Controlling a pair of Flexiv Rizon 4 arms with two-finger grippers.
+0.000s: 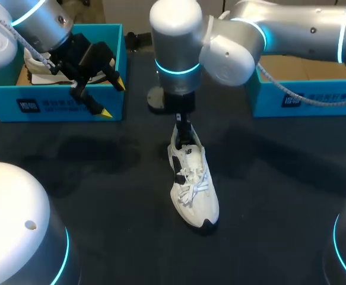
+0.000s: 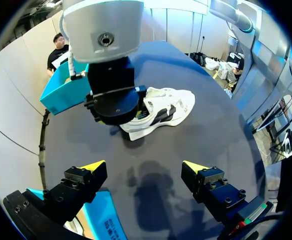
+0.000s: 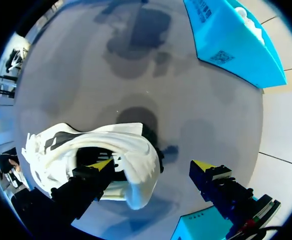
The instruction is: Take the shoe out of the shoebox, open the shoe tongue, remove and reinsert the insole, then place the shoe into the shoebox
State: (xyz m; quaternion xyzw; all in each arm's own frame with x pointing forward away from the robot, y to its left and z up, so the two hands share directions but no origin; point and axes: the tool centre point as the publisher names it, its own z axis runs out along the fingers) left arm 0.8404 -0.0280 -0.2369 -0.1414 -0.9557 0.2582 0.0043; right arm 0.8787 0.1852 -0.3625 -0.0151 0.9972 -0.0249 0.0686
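The right gripper (image 3: 153, 165) stands wide open astride the heel of the white lace-up trainer with black accents (image 3: 135, 145). One yellow-tipped finger appears to be down inside the collar and the other is outside, clear of the heel, so nothing is held. The trainer sits upright on the dark tabletop (image 3: 186, 95), between the left-hand blue cardboard shoebox (image 1: 60, 105) and the right-hand blue shoebox (image 1: 315, 98), outside both.

The likely trouble is that closing on the soft collar alone could let the trainer pivot or drag, since nothing braces it.

The right arm reaches past the middle, wrist pointing straight down. The left gripper (image 2: 143, 166), wide open and empty, hangs tilted above the left-hand box's front wall, well apart.
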